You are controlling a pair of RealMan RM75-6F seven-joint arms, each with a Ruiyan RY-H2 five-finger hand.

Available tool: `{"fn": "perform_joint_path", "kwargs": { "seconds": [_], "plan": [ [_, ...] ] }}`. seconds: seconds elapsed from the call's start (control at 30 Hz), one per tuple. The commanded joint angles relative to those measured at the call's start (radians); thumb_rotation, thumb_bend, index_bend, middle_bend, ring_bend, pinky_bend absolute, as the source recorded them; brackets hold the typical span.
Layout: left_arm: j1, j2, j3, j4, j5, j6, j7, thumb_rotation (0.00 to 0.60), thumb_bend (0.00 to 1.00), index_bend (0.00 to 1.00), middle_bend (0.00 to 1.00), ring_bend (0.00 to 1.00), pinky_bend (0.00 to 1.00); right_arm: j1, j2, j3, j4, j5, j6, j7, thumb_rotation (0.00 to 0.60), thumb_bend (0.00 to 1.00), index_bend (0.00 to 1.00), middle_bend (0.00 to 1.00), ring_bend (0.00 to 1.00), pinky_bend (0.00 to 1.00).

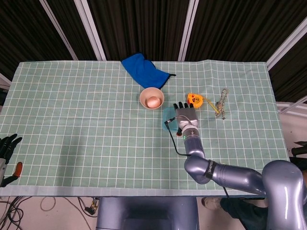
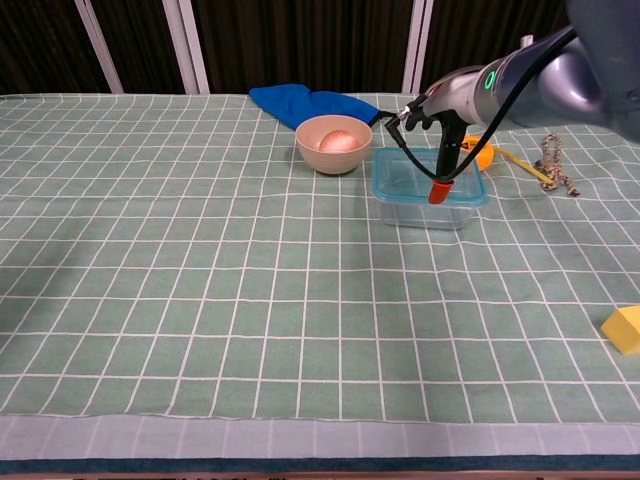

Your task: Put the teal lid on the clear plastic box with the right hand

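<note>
The clear plastic box (image 2: 424, 213) stands right of the bowl, and the teal lid (image 2: 428, 173) lies flat on top of it. From the head view only a teal edge of the lid (image 1: 167, 114) shows left of my right hand (image 1: 185, 113). That hand hovers flat over the box with fingers stretched toward the far side, holding nothing. In the chest view its forearm (image 2: 500, 78) hangs above the box, with a black cable and an orange tip (image 2: 437, 192) dangling over the lid. My left hand (image 1: 7, 145) rests off the table's left edge, fingers apart and empty.
A pink bowl (image 2: 334, 144) with a pale ball inside sits just left of the box. A blue cloth (image 1: 144, 69) lies behind it. A yellow tape measure (image 1: 194, 99) and a rope piece (image 1: 221, 103) lie to the right. A yellow block (image 2: 624, 329) sits near the front right.
</note>
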Motion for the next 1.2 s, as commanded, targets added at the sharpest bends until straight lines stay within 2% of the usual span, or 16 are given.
{"fn": "perform_joint_path", "kwargs": {
  "seconds": [0.03,0.1,0.13,0.2,0.27,0.4,0.53,0.67,0.93,1.1,1.2],
  "plan": [
    [0.000,0.001,0.000,-0.002,-0.002,-0.002,-0.001,0.600,0.53,0.06,0.00,0.00,0.00,-0.017,0.050,0.029,-0.068,-0.047,0.047,0.059,0.600,0.08,0.00,0.01,0.00,0.00],
    [0.000,0.002,0.000,-0.004,-0.003,-0.002,-0.002,0.600,0.53,0.06,0.00,0.00,0.00,-0.027,0.059,0.041,-0.085,-0.084,0.064,0.099,0.600,0.08,0.00,0.05,0.00,0.00],
    [0.000,0.002,0.000,-0.004,-0.003,-0.001,-0.002,0.600,0.53,0.06,0.00,0.00,0.00,-0.033,0.061,0.047,-0.091,-0.107,0.073,0.123,0.600,0.08,0.02,0.11,0.00,0.00],
    [0.000,0.002,0.000,-0.004,-0.002,-0.002,-0.001,0.600,0.53,0.06,0.00,0.00,0.00,-0.047,0.059,0.050,-0.101,-0.170,0.095,0.172,0.600,0.08,0.13,0.21,0.02,0.00],
    [0.000,0.002,0.001,-0.004,-0.003,-0.003,0.000,0.600,0.53,0.07,0.00,0.00,0.00,-0.055,0.057,0.036,-0.110,-0.220,0.108,0.193,0.600,0.08,0.23,0.25,0.05,0.00],
    [0.000,0.003,0.001,-0.007,-0.006,-0.006,0.003,0.600,0.53,0.07,0.00,0.00,0.00,-0.065,0.044,0.022,-0.107,-0.278,0.117,0.230,0.600,0.11,0.35,0.39,0.16,0.00],
    [0.001,0.004,0.001,-0.009,-0.008,-0.006,0.001,0.600,0.53,0.07,0.00,0.00,0.00,-0.068,0.012,0.014,-0.070,-0.320,0.112,0.265,0.600,0.25,0.41,0.49,0.21,0.00],
    [0.001,0.005,0.001,-0.012,-0.010,-0.007,0.000,0.600,0.53,0.07,0.00,0.00,0.00,-0.065,-0.033,0.012,-0.012,-0.352,0.108,0.298,0.600,0.30,0.42,0.58,0.26,0.00],
    [0.001,0.008,0.000,-0.019,-0.020,-0.013,-0.005,0.600,0.53,0.07,0.00,0.00,0.00,-0.065,-0.101,0.014,0.091,-0.390,0.094,0.341,0.600,0.40,0.45,0.62,0.28,0.00],
    [0.001,0.009,0.000,-0.021,-0.023,-0.016,-0.007,0.600,0.53,0.07,0.00,0.00,0.00,-0.065,-0.112,0.016,0.121,-0.388,0.076,0.336,0.600,0.50,0.45,0.62,0.28,0.00],
    [0.001,0.009,0.000,-0.022,-0.023,-0.017,-0.006,0.600,0.53,0.07,0.00,0.00,0.00,-0.068,-0.115,0.020,0.128,-0.387,0.068,0.338,0.600,0.52,0.50,0.62,0.28,0.00]
  ]
}}
